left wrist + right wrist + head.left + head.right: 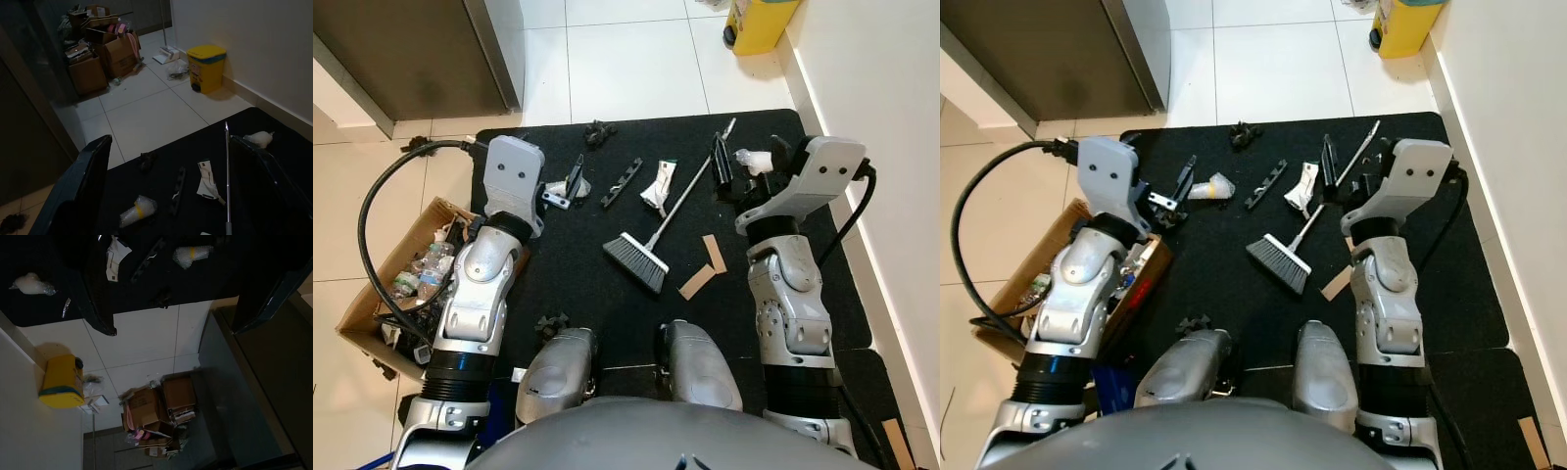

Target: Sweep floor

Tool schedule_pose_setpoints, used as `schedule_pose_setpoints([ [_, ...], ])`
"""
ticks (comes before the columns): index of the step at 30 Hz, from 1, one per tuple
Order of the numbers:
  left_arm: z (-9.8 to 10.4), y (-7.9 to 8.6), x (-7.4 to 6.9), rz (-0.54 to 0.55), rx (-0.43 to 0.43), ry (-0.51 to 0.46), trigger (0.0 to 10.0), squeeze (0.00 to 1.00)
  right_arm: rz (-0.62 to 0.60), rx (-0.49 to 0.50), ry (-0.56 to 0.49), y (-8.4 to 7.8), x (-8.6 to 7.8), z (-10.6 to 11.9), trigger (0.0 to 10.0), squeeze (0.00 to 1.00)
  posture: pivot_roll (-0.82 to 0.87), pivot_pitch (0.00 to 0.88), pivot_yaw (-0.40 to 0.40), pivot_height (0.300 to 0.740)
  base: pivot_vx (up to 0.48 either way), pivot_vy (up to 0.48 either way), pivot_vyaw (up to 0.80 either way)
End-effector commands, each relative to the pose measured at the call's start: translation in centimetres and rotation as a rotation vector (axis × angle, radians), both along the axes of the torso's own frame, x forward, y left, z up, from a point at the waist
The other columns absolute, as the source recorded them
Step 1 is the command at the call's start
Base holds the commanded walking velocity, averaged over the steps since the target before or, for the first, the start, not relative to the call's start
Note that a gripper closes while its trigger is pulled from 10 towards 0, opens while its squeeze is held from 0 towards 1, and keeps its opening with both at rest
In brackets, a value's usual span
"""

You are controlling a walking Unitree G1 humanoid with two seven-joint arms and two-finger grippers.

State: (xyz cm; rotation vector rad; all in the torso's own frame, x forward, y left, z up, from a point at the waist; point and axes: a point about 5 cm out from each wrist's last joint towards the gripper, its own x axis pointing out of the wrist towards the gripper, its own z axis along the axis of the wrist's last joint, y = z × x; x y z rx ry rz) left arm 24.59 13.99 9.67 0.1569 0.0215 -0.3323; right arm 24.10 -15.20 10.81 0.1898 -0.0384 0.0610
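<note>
Now both pincers wide open, empty.
Left gripper (166,196) and right gripper (171,298) hover above mat (607,294); broom (651,245) lies untouched.

One broom (646,247), two cardboard strips (705,266), one black strip (622,182), one white packet (657,186), one yellow bin (760,23), one box (386,294), one mat (636,323).

Small grey-bristled broom (641,258) with thin metal handle, flat and diagonal on black mat (578,294), untouched.
</note>
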Motion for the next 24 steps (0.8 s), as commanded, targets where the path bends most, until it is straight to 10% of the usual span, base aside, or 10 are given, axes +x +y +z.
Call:
schedule_pose_setpoints([
  [1,-0.32,0.04,-0.03,0.004,0.003,0.015,10.0,0.0,-0.005,-0.002,0.016,-0.04,-0.06,-0.41,10.0,0.0,0.05,0.0,-0.016,0.74,0.0,0.0,0.0],
  [24,-0.35,0.05,0.08,0.006,0.004,0.015,10.0,0.0,-0.002,-0.003,0.016,-0.01,0.0,-0.42,10.0,0.0,0.06,0.0,-0.016,0.74,0.0,0.0,0.0],
])
